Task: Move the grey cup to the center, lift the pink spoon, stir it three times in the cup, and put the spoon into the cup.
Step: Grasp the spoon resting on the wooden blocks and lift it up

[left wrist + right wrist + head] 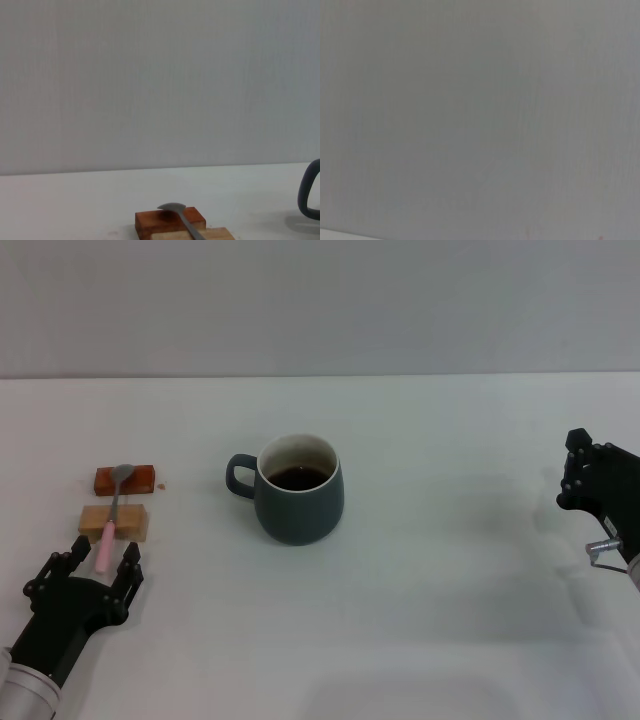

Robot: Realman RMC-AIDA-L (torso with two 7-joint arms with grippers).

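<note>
The grey cup [298, 489] stands upright near the middle of the table, handle to the left, with dark liquid inside. Only its handle [310, 196] shows in the left wrist view. The pink spoon [110, 518] lies across two blocks at the left, its metal bowl [173, 207] on the reddish-brown block and its pink handle end pointing toward me. My left gripper [96, 565] is open, low at the table's front left, its fingers on either side of the spoon's handle tip. My right gripper [580, 472] hangs at the far right, away from the cup.
The reddish-brown block [125, 480] and the light wooden block [114, 522] lie one behind the other left of the cup; both also show in the left wrist view [170, 220]. The white table [440, 570] ends at a grey wall behind. The right wrist view shows only wall.
</note>
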